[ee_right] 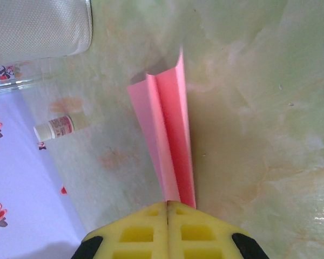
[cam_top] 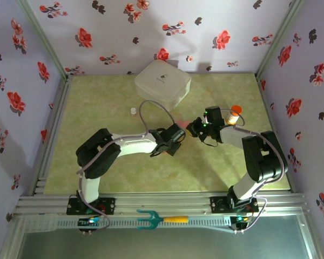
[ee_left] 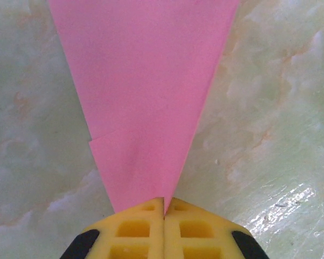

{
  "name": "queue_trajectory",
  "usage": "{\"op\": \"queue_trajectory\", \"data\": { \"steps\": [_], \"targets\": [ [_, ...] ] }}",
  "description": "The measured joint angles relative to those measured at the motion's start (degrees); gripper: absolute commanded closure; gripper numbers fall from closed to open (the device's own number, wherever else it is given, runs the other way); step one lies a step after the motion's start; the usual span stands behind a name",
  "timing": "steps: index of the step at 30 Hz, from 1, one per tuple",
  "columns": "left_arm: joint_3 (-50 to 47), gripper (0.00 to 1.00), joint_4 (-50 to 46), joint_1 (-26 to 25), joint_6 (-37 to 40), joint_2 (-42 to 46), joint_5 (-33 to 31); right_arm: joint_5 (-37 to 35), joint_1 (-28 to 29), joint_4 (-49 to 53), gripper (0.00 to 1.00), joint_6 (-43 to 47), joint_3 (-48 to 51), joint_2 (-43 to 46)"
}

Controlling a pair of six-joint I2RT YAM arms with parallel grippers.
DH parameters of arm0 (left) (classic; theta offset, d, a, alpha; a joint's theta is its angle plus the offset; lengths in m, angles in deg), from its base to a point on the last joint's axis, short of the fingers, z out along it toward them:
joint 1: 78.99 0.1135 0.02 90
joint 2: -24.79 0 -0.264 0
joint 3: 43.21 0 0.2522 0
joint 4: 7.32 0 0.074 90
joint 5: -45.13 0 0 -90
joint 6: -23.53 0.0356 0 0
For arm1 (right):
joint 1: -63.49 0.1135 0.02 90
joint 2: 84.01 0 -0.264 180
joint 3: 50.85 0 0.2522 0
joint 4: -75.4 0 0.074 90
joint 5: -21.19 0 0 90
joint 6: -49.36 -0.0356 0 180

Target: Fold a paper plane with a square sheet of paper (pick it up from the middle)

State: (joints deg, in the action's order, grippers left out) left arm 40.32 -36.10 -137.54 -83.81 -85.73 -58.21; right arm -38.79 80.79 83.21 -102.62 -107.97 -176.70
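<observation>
From above, left gripper (cam_top: 179,135) and right gripper (cam_top: 196,128) meet nearly tip to tip, with a sliver of pink plane (cam_top: 193,120) just beyond their fingers. The box (cam_top: 162,81) lies well ahead of them.

At the left wrist, the yellow pads (ee_left: 135,232) press together on the plane's (ee_left: 146,81) narrow point, and the paper widens straight ahead over the table (ee_left: 275,108).

At the right wrist, the pads (ee_right: 197,232) are likewise pinched shut on the plane's (ee_right: 170,140) slim end. Its ridged body runs ahead, with a bottle (ee_right: 56,127) off to the left.

Pale floral-print walls (cam_top: 167,32) around a green marbled tabletop (cam_top: 97,108)
</observation>
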Motion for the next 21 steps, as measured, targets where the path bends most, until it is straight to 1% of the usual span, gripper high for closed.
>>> {"op": "queue_trajectory", "data": {
  "steps": [2,3,6,12,15,18,21],
  "targets": [
    [-0.2,1.0,0.0,0.1,0.0,0.4,0.3,-0.1,-0.1,1.0,0.69,0.9,0.0,0.5],
    [-0.3,1.0,0.0,0.4,0.0,0.7,1.0,-0.2,-0.2,1.8,0.66,1.3,0.0,1.1],
    [-0.6,1.0,0.7,1.8,-0.3,1.6,5.9,-1.2,-1.0,4.3,0.62,2.8,0.0,3.5],
    [-1.7,1.0,4.4,8.2,-3.3,1.8,20.1,-3.1,-3.5,8.3,0.59,5.0,0.3,9.0],
    [-2.1,1.0,6.1,10.4,-4.9,1.7,25.9,-3.6,-4.1,9.7,0.59,5.7,0.3,10.6],
    [-2.2,1.0,7.7,11.2,-6.0,1.6,30.2,-3.7,-4.3,10.6,0.59,6.1,0.3,11.1],
    [-2.2,1.0,8.7,11.2,-6.6,1.1,33.1,-3.7,-4.3,10.6,0.58,6.1,0.8,11.2]
  ]
}}
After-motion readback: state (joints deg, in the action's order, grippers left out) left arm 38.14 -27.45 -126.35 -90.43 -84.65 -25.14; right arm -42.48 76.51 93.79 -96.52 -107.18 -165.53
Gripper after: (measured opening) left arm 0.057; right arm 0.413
